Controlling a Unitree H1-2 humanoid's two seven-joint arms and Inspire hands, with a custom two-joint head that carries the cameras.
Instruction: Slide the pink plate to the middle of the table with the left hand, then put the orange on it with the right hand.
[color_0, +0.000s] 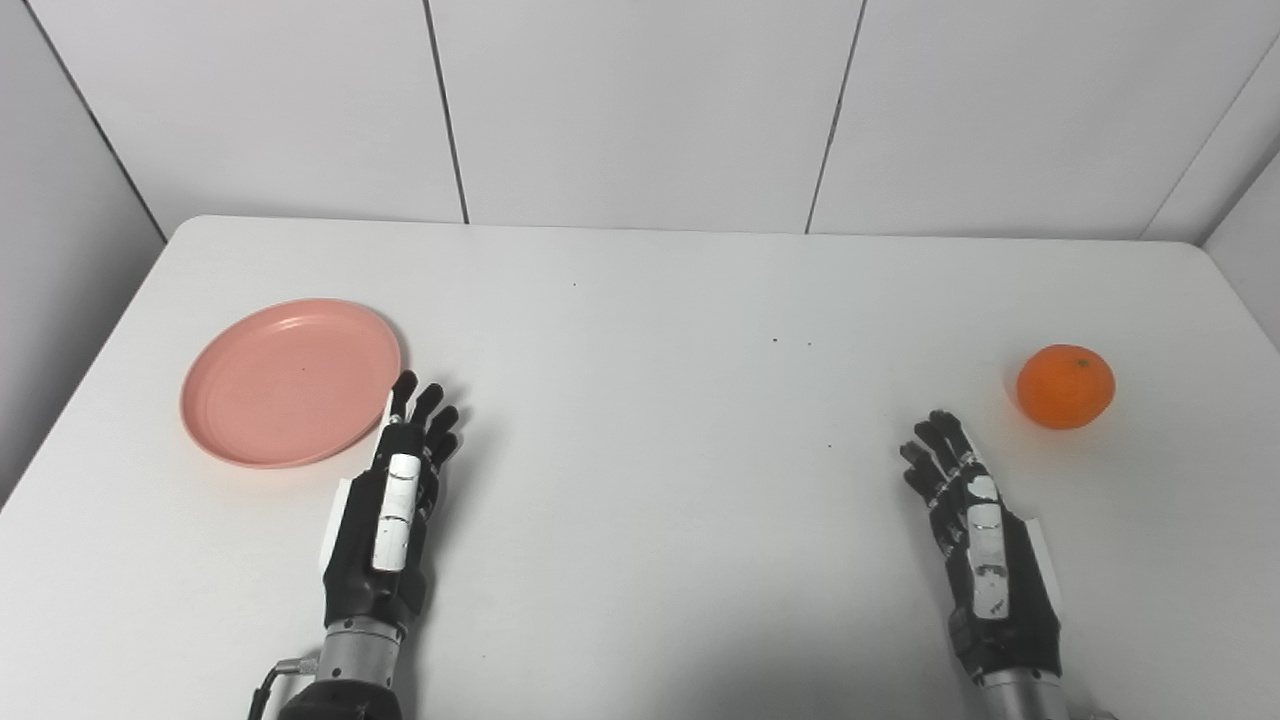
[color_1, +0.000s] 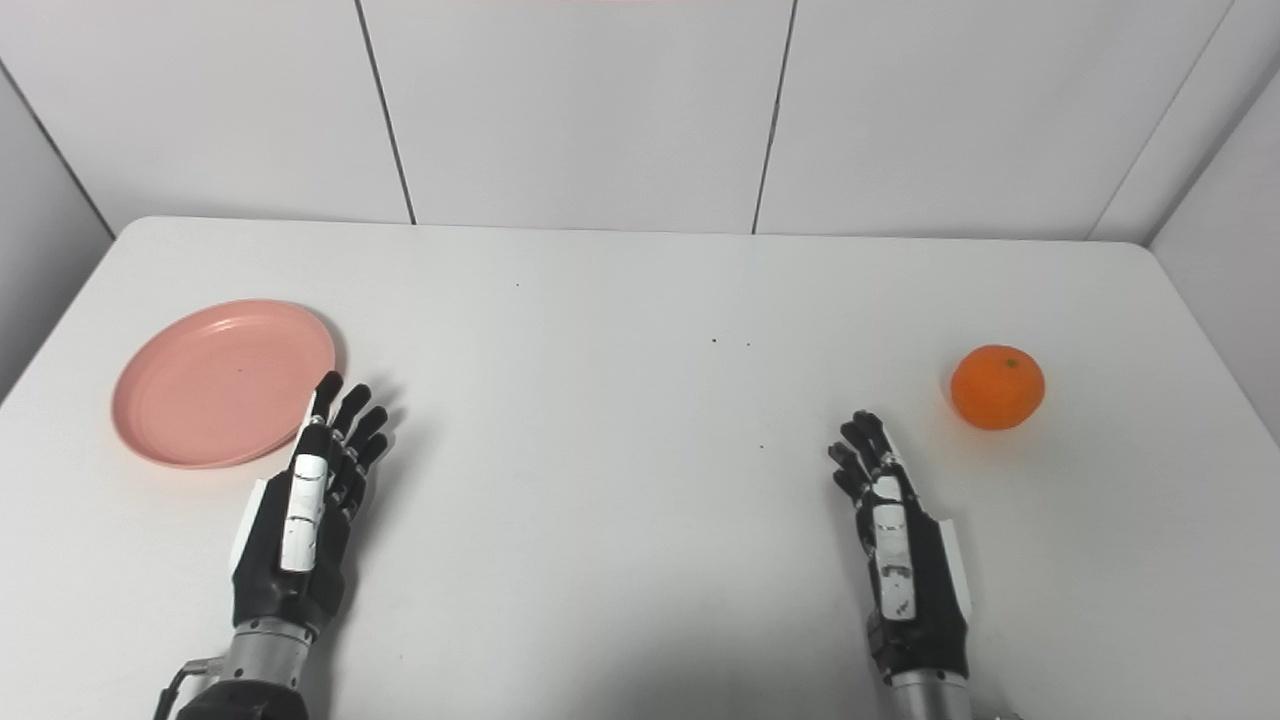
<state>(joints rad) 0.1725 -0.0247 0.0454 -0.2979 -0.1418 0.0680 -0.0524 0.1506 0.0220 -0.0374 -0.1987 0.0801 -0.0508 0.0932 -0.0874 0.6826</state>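
Both robot hands, left robot hand (color_0: 392, 510) and right robot hand (color_0: 975, 530), rest spread, unobstructed.

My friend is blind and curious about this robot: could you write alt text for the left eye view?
Two black robot hands rest open on a white table, holding nothing. The left hand has its fingertips at the near right rim of an empty pink plate; the right hand lies short of an orange at the table's right.
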